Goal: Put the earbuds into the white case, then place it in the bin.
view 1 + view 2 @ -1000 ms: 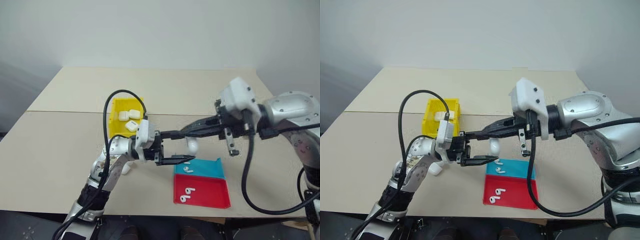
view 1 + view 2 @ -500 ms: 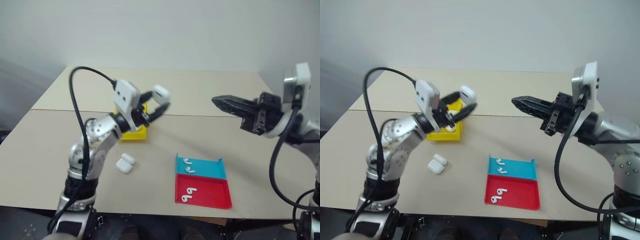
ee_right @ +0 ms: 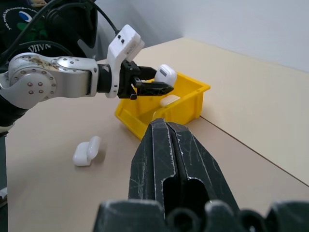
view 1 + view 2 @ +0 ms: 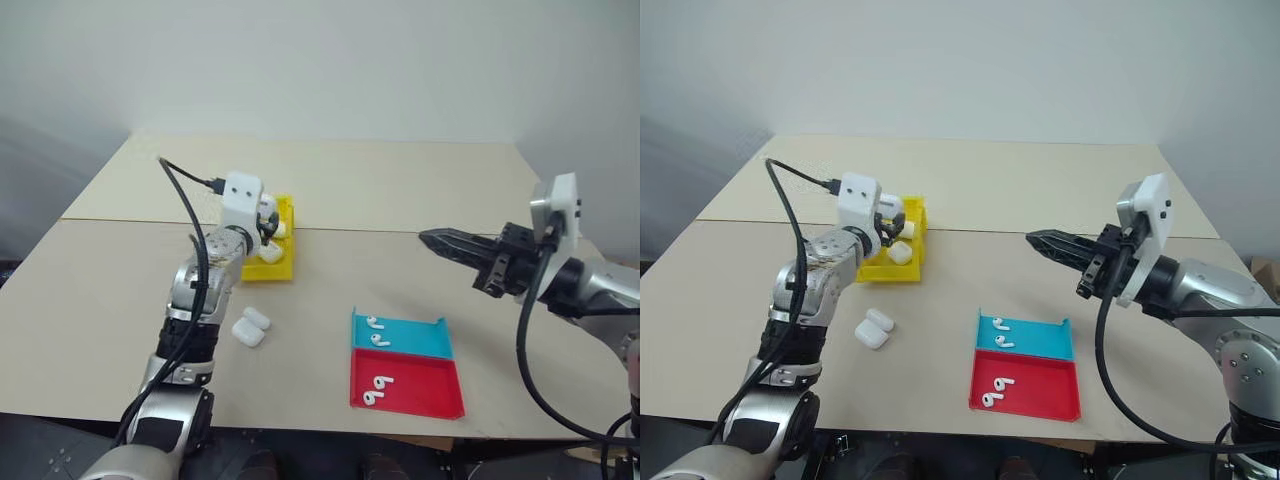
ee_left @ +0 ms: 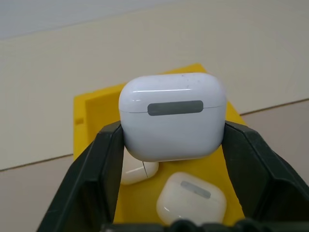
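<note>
Left gripper (image 5: pixel 174 140) now over bin (image 5: pixel 91 108), carried there from beside blue tray (image 4: pixel 400 338); jaws clamp white case (image 5: pixel 173 116) above cases already inside. Right gripper (image 3: pixel 166 130) pulled back, fingers together, empty. You judge release next.

A blue tray (image 4: pixel 420 338) touches a red tray (image 4: pixel 425 390) on the beige table (image 4: pixel 400 180).
</note>
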{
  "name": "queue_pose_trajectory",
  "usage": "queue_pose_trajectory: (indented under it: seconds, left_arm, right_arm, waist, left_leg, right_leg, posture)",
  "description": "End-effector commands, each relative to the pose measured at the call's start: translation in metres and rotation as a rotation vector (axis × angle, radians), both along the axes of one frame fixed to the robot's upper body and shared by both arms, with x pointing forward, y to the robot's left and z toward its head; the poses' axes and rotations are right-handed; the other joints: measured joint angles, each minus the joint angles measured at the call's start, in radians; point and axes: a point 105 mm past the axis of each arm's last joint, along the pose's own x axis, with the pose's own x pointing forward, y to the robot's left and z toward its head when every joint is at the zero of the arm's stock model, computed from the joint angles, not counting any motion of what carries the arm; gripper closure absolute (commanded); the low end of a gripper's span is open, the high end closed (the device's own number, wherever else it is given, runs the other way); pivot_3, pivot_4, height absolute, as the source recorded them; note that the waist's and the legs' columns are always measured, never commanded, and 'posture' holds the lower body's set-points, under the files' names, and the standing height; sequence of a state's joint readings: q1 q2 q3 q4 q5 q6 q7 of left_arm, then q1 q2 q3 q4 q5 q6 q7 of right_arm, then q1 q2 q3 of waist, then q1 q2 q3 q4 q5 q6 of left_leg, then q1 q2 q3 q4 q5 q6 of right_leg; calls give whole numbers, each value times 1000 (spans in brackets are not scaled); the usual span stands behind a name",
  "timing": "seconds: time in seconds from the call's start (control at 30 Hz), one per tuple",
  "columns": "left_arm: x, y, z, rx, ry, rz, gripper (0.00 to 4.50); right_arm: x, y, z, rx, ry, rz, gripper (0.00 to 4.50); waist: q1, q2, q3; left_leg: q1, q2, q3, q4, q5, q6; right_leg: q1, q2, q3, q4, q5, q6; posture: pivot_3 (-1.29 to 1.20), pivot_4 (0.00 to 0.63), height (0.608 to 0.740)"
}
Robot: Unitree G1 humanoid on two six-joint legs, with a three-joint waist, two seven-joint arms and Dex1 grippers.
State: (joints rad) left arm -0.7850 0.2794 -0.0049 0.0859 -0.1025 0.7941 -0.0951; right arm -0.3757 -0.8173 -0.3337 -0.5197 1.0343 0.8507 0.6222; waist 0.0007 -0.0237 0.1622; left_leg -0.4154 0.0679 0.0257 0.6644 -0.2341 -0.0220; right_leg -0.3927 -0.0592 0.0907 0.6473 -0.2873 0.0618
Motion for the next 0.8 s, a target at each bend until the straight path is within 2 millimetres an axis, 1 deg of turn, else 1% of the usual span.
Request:
queue_pose_trajectory:
  seconds: [0.03, 0.07, 0.13, 0.2, 0.27, 0.3, 0.37, 0.4, 0.47, 0.5, 0.57, 0.63, 0.73, 0.8]
  left_arm:
    - [-2, -6, 20, -10, -62, -23, 124]
    - [-2, -7, 23, -13, -87, -20, 40]
    - [-3, -8, 32, -64, -140, -38, 40]
    - [-5, -12, 35, -190, -83, -134, 40]
    - [-11, -13, 45, -328, -153, -229, 40]
    - [-13, -11, 48, -363, -191, -253, 40]
    - [-25, -6, 48, -439, -169, -344, 40]
    - [-33, -4, 48, -436, -171, -407, 40]
    - [-57, -4, 47, -340, -187, -548, 40]
    - [-64, -4, 45, -311, -187, -591, 40]
    - [-90, 0, 40, -280, -142, -713, 40]
    - [-114, 6, 33, -273, -83, -812, 40]
    - [-137, 15, 22, -219, -14, -885, 40]
    - [-149, 27, 15, -166, 42, -898, 40]
  right_arm:
    - [-4, 2, 7, -23, -47, -1, 4500]
    - [-3, 1, 6, -28, -44, -5, 4500]
    - [-3, 1, 4, -42, -38, -10, 4500]
    - [-4, 1, 2, -47, -33, -6, 4500]
    - [-5, -1, -1, -66, -29, -6, 4500]
    - [-6, -1, -2, -75, -28, -6, 4500]
    - [-10, -8, -14, -172, -29, -16, 4500]
    - [-15, -13, -21, -234, -31, -9, 4500]
    - [-24, -25, -34, -355, -27, 16, 4500]
    - [-27, -29, -37, -387, -26, 26, 4500]
    - [-31, -45, -43, -469, -29, 31, 4500]
    - [-34, -60, -45, -526, -29, 27, 4500]
    - [-37, -75, -43, -557, -35, 37, 4500]
    - [-44, -84, -42, -590, -40, 65, 4500]
  waist:
    - [1, 0, 0]
    - [2, 0, 0]
    - [5, 0, 0]
    - [7, 0, 0]
    - [5, 0, 0]
    - [6, 0, 0]
    - [7, 0, 0]
    - [7, 0, 0]
    - [3, 0, 0]
    - [0, 0, 0]
    - [-1, 0, 0]
    - [-2, 0, 0]
    - [-7, 0, 0]
    - [-10, 0, 0]
  left_leg:
    - [0, 0, 0, 0, 0, 0]
    - [0, 0, 0, 0, 0, 0]
    - [0, 0, 0, 0, 0, 0]
    - [0, 0, 0, 0, 0, 0]
    - [0, 0, 0, 0, 0, 0]
    - [0, 0, 0, 0, 0, 0]
    - [0, 0, 0, 0, 0, 0]
    - [0, 0, 0, 0, 0, 0]
    - [0, 0, 1, 0, 0, 0]
    - [0, 0, 1, -1, 0, 0]
    - [0, 0, 1, -1, 1, -1]
    - [1, 0, 1, -1, 1, -2]
    - [6, 0, 1, -1, 1, -2]
    - [8, 1, 1, -1, 1, -2]
  right_leg:
    - [0, 0, 0, 0, 0, 0]
    - [0, 0, 0, 0, 0, 0]
    - [0, 0, 0, 0, 0, 0]
    - [0, 0, 0, 0, 0, 0]
    - [0, 0, 0, 0, 0, 0]
    - [0, 0, 0, 0, 0, 0]
    - [0, 0, 0, 0, 0, 0]
    - [0, 0, 0, 0, 0, 0]
    - [0, 0, 0, -1, 0, 0]
    - [0, 0, 0, -1, 0, 0]
    - [0, 0, 0, -1, 0, 0]
    - [1, 0, 0, -1, 0, 0]
    - [5, 0, 0, 0, 0, 0]
    - [6, 0, 0, 1, 0, 0]
  posture:
    - [0, 150, 740]
    - [0, 150, 740]
    - [0, 150, 740]
    - [0, 150, 740]
    - [0, 150, 740]
    - [0, 150, 740]
    - [0, 150, 740]
    - [0, 150, 740]
    - [0, 150, 740]
    - [0, 150, 740]
    - [0, 150, 740]
    - [0, 150, 740]
    - [0, 150, 740]
    - [0, 150, 740]
